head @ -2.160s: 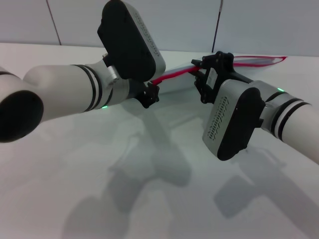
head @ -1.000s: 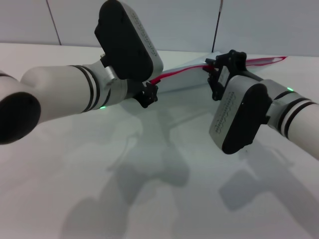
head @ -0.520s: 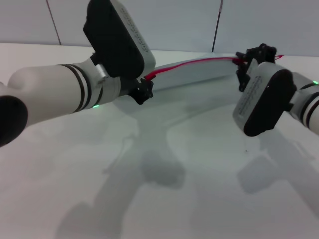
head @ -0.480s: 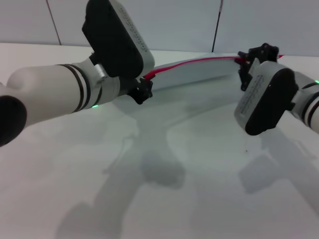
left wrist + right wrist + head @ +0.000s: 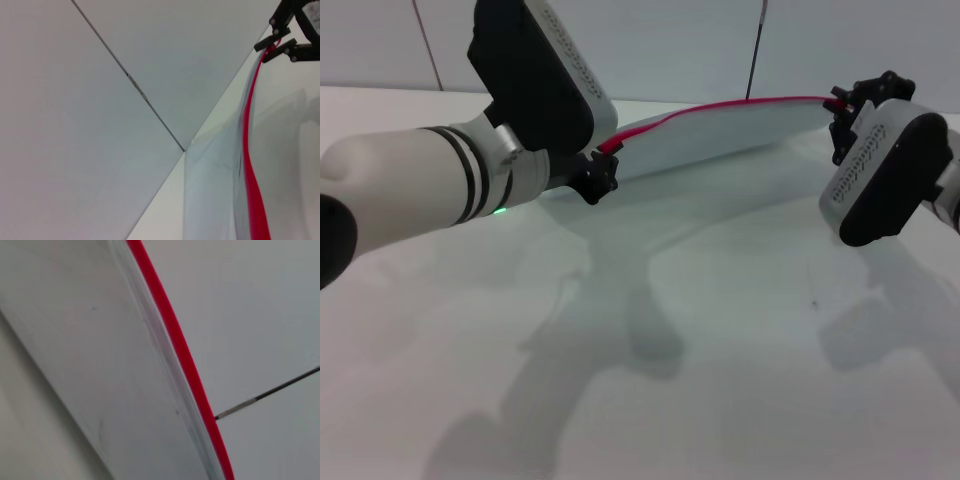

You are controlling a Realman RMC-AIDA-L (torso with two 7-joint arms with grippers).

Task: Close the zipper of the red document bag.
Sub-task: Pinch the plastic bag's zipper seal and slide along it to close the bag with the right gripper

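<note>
The red document bag (image 5: pixel 720 140) is a pale translucent pouch held up off the table, arched between my two grippers. The zipper (image 5: pixel 720 106) is the thin red strip along its upper edge. My left gripper (image 5: pixel 601 172) is shut on the bag's left end, where the red strip begins. At the far right end, my right gripper (image 5: pixel 842 104) is shut on the zipper. The left wrist view follows the zipper (image 5: pixel 248 165) along the bag (image 5: pixel 210 190) up to the right gripper (image 5: pixel 278 44). In the right wrist view the zipper (image 5: pixel 176 342) borders the bag (image 5: pixel 75 350).
The white table (image 5: pixel 700 330) spreads under both arms and carries their shadows. A light panelled wall with a dark vertical seam (image 5: pixel 756 50) stands close behind the bag.
My right gripper has slid right along the zipper from mid-strip to its far end. The bag is now stretched out longer between my grippers. My left arm has drawn a little leftward.
</note>
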